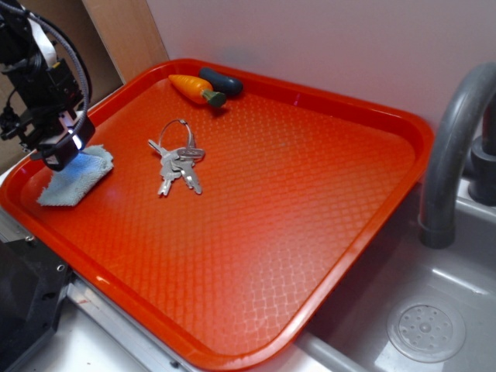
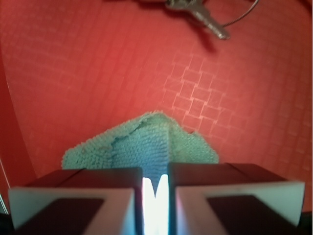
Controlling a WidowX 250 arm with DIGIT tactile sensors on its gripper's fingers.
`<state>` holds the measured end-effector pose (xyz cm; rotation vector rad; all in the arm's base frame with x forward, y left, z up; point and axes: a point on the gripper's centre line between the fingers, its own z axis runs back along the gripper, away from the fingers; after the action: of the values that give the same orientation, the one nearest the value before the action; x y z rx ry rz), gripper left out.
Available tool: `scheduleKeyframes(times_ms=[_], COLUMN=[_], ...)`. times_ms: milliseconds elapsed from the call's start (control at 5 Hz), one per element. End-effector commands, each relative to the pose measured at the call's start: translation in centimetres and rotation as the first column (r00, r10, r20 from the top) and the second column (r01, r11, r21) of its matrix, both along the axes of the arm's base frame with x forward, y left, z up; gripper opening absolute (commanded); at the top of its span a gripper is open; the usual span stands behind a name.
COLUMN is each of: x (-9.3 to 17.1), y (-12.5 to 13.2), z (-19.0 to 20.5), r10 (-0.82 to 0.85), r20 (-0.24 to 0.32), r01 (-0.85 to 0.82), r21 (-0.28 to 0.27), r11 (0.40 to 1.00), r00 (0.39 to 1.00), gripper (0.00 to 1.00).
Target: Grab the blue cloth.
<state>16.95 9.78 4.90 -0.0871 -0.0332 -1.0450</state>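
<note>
**Cloth pinched at the tray's left corner**

Cloth (image 1: 75, 180) first, in the exterior view: it lies on the tray (image 1: 310, 232) near the left rim, with the gripper (image 1: 62, 153) down on its upper edge. From here you cannot make out the fingers; the arm's body hides them. The keys (image 1: 177, 164) lie near, to the right, not touching the cloth. A toy carrot (image 1: 195, 88) and a dark blue toy (image 1: 222, 80) sit side by side at the far rim.

The wrist view gives what the other lacks. Your fingers (image 2: 73, 196) stand nearly together, only a narrow bright slit between them, and a raised fold of the cloth (image 2: 146, 142) runs straight into that slit. It looks clamped on the fold, though the contact itself is washed out by glare. The keys (image 2: 200, 12) show only at the top edge.

To do this well, keep the squeeze firm and lift straight up, slowly. Watch that the fold does not slip out.
</note>
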Motion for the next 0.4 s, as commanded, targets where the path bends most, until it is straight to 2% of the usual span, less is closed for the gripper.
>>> scheduleKeyframes(times_ms=[0, 200], x=[0.15, 1.06], y=[0.76, 0.27], z=[0.52, 1.26], r10=[0.027, 0.085], r20=[0.045, 0.070], r01=[-0.029, -0.087], r21=[0.029, 0.017], r11=[0.999, 0.996], r00=[0.999, 0.994], gripper=[0.00, 0.00])
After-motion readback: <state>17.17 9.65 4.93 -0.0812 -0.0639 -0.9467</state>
